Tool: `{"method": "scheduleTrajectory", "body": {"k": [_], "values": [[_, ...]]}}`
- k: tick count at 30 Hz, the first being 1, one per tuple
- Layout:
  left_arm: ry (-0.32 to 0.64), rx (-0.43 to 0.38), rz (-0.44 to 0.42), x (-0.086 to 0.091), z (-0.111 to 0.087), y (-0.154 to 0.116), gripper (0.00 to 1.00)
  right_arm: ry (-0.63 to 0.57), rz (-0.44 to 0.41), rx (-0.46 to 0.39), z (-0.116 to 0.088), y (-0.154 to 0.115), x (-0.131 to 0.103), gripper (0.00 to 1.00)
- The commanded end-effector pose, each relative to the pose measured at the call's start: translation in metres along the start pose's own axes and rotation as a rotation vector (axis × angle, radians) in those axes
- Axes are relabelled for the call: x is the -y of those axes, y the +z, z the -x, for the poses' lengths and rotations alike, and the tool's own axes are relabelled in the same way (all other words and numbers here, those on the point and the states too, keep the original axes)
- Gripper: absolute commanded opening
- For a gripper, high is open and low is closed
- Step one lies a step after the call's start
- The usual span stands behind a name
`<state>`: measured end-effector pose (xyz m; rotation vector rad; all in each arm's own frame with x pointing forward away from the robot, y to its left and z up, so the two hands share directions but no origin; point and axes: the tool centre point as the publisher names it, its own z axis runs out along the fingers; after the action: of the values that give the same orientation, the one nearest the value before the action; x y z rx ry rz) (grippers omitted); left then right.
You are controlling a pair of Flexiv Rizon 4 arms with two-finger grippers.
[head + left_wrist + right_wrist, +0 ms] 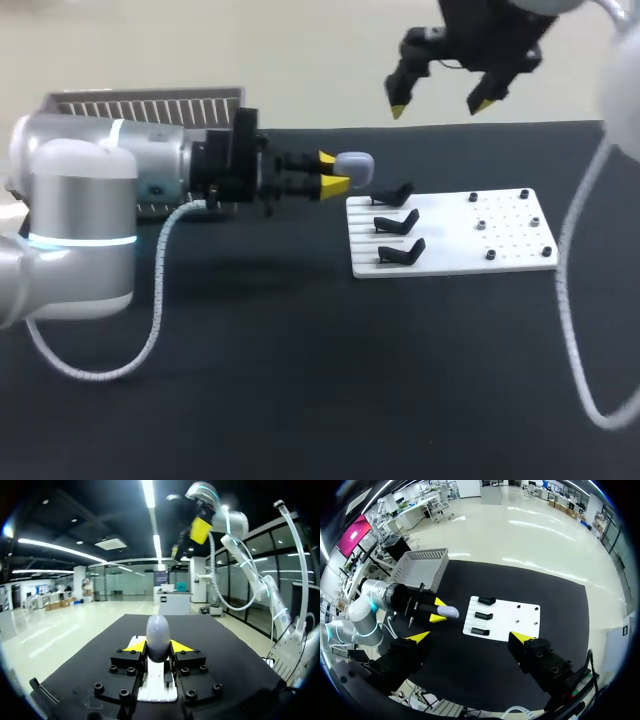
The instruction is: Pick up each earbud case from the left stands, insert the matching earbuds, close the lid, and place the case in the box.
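From the head view I see the wide black table (300, 380) under everything. My big silver left arm (90, 200) comes in from nine o'clock and lies level over the table, pointing toward three o'clock. My right arm (620, 90) comes down from about two o'clock, and a thin white cable hangs from it.

The grey box with slatted sides (150, 105) sits at about ten o'clock, at the far edge of the table, partly behind my left arm. The flat white board with small holes (450, 250) lies at about two o'clock from the middle of the table.

My right hand (440, 103) hangs high in the air at about one o'clock, above the far edge. Its yellow tips are spread wide and there is nothing between them.

My left hand (335, 172) is narrow, with both yellow tips pressed on the pale grey egg-shaped earbud case (355, 165) from two sides. The case is up in the air, near the board's far left corner, at about ten o'clock from the nearest stand. Its lid looks closed.

Three small black stands (398, 222) sit in a row down the board's left side. I see nothing on them. A few tiny dark knobs (481, 225) dot the board's right side; I cannot tell what they are.
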<state>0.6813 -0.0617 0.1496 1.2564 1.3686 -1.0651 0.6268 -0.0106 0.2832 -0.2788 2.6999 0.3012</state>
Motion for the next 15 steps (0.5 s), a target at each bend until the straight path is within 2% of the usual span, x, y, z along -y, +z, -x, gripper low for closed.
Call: {"method": "scheduleTrajectory", "body": {"k": [1,6,9,15], "values": [[-0.01,-0.005,0.196,0.014,0.003,-0.036,0.0,0.003,0.032,0.327,-0.026,-0.01,0.006,1.0],[-0.004,-0.021,0.317,-0.002,0.005,-0.074,0.0,-0.011,0.022,0.309,-0.026,-0.003,0.0,1.0],[0.017,-0.04,0.402,-0.019,0.004,-0.1,0.0,-0.009,0.016,0.286,-0.029,0.008,-0.002,1.0],[0.032,-0.083,0.515,-0.048,0.002,-0.145,0.0,-0.009,0.016,0.286,-0.029,0.008,-0.002,1.0]]}}
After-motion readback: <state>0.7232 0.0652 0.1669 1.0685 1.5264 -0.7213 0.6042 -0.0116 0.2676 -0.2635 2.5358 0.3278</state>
